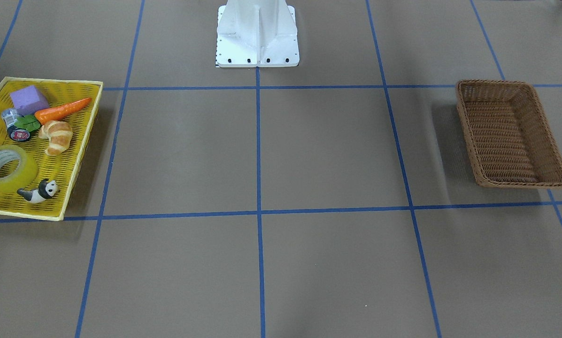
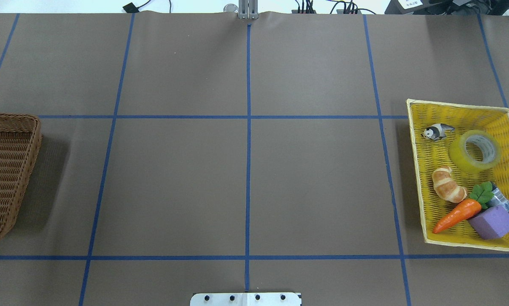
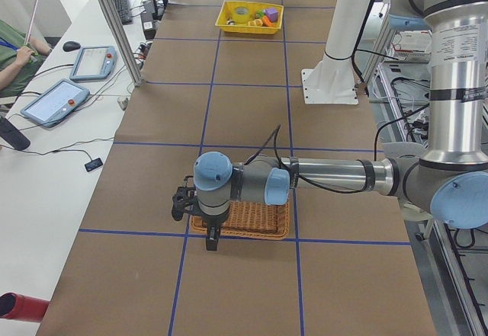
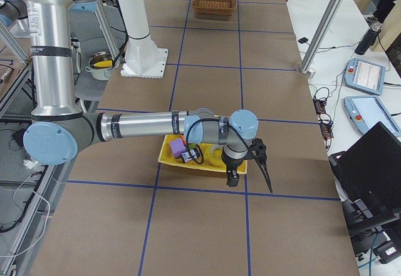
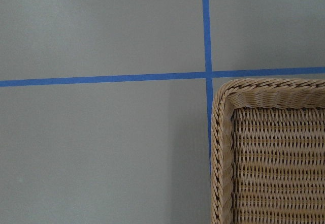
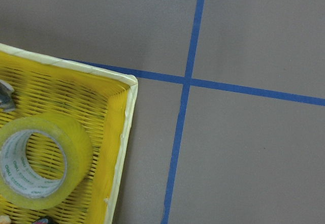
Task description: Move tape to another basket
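The big brown table (image 2: pixel 173 182) is cut into squares by blue lines (image 2: pixel 248 170). Seen from above, the robot's white base (image 1: pixel 257 33) stands at 6 o'clock on the table.

The left arm (image 3: pixel 328 176) reaches out over the 9 o'clock end of the table. The right arm (image 4: pixel 144 126) reaches out over the 3 o'clock end.

The yellow basket (image 2: pixel 458 105) sits at 3 o'clock. The brown woven basket (image 2: pixel 7 170) sits at 9 o'clock, well apart from it.

The left claw (image 3: pixel 181 203) hangs in the air near the 12 o'clock end of the brown woven basket. Its wrist camera shows one corner of that basket at 4 o'clock in its picture. I cannot tell if this claw is released or clenched.

The right claw (image 4: pixel 263 169) hangs in the air near the 12 o'clock end of the yellow basket. I cannot tell if it is released or clenched either.

The tape (image 2: pixel 459 156) lies flat in the yellow basket with its hole facing up. It is at about 1 o'clock from the basket's middle. The right wrist camera sees it at 8 o'clock in its picture, close to a basket corner.

The other things are in the yellow basket too:
- The carrot (image 2: pixel 456 216) lies at 6 o'clock.
- The purple block (image 2: pixel 492 223) touches the carrot at 5 o'clock.
- The croissant (image 2: pixel 449 190) is at 8 o'clock.
- The panda (image 2: pixel 437 132) is at 11 o'clock.
- The little dark can (image 1: pixel 20 134) is at 4 o'clock, beside the carrot's green leaves.
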`<state>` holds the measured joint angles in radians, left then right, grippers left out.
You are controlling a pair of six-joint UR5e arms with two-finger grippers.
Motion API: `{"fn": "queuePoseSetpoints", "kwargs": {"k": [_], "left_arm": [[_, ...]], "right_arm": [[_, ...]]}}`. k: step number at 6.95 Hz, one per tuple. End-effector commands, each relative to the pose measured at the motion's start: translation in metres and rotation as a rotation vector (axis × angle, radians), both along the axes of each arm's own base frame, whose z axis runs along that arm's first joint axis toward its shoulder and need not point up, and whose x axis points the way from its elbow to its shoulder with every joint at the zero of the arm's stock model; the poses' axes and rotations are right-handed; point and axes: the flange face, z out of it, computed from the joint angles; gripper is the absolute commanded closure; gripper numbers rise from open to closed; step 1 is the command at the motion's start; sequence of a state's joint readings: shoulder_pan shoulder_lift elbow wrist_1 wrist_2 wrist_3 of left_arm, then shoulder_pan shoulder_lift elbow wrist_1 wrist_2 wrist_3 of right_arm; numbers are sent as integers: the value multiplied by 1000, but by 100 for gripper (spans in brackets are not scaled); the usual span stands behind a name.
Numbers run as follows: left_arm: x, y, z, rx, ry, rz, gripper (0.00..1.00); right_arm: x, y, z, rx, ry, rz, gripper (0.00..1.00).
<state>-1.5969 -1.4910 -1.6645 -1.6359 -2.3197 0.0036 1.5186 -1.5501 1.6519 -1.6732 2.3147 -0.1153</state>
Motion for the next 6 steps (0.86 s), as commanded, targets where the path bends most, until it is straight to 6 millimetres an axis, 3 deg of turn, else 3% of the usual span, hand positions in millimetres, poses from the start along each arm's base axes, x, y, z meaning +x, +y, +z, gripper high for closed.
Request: {"fn": "queuePoseSetpoints", "kwargs": {"k": [1, 5, 6], "left_arm": [[0, 1, 6, -5, 2, 7, 1], [0, 1, 6, -5, -1, 7, 1], [0, -1, 5, -4, -1, 6, 1]], "right_arm": [[0, -1, -3, 4, 0, 2, 0], [0, -2, -10, 24, -1, -4, 0], [-2, -6, -25, 43, -24, 3, 0]]}}
